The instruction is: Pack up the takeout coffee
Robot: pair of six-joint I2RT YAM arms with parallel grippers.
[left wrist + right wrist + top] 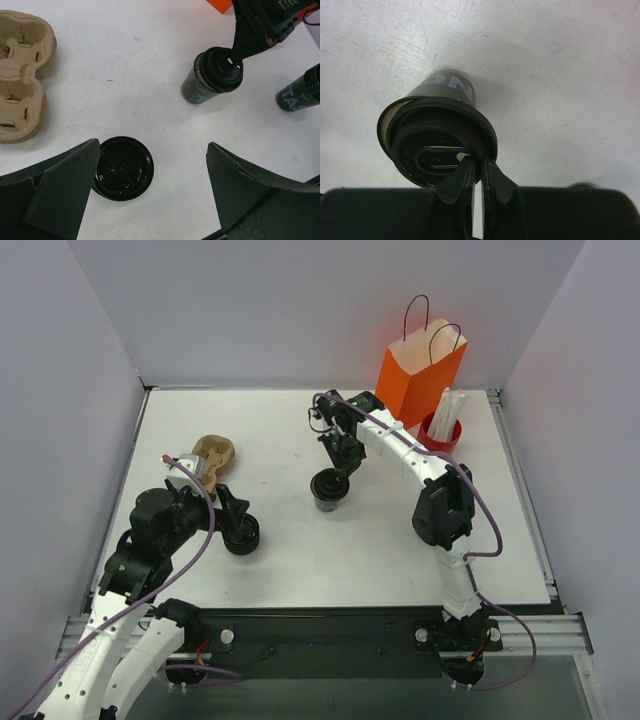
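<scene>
The takeout coffee (330,490) stood upright at mid-counter (300,575), lidded, its long axis vertical. The right tool (477,167) was directly above it, clenched, with its tips touching the lid (437,150) at the rim; whether they pinched that rim could not be told. The orange paper bag (420,380) stood to the far right, on the right arm's side. The left tool (152,145) hung released over the stack of black lids (122,168) at near left.
</scene>
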